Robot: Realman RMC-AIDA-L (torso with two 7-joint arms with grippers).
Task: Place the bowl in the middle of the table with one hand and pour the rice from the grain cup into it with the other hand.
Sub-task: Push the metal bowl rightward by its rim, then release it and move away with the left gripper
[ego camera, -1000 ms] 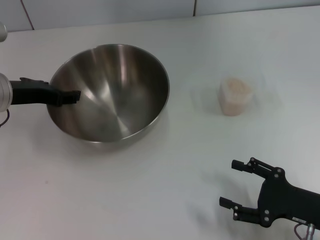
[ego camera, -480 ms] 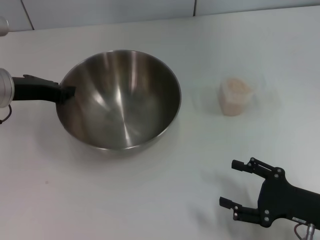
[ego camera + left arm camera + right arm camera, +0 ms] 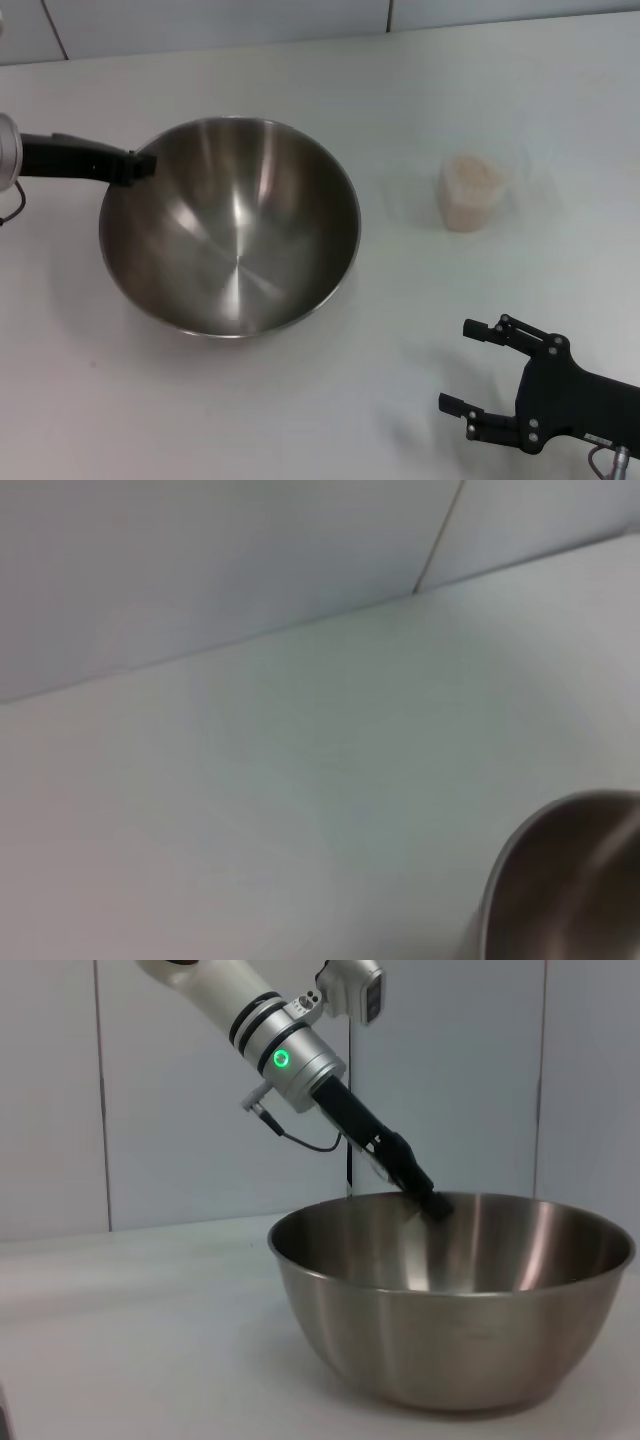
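Gripping: your left end effector (image 3: 138, 167) has just closed on the bowl (image 3: 230, 226) rim.
Bowl: settled flatter on the tabletop (image 3: 300, 400), mid-left.
Grain cup (image 3: 470, 193): unmoved.
Right end effector (image 3: 478, 378): open, empty.

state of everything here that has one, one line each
bowl: upright on the table, empty, rim held by the left gripper
left gripper: shut on the bowl rim
grain cup: upright on the table, apart from the bowl
rice: in the grain cup, none poured
right gripper: open, empty, near the table's front edge
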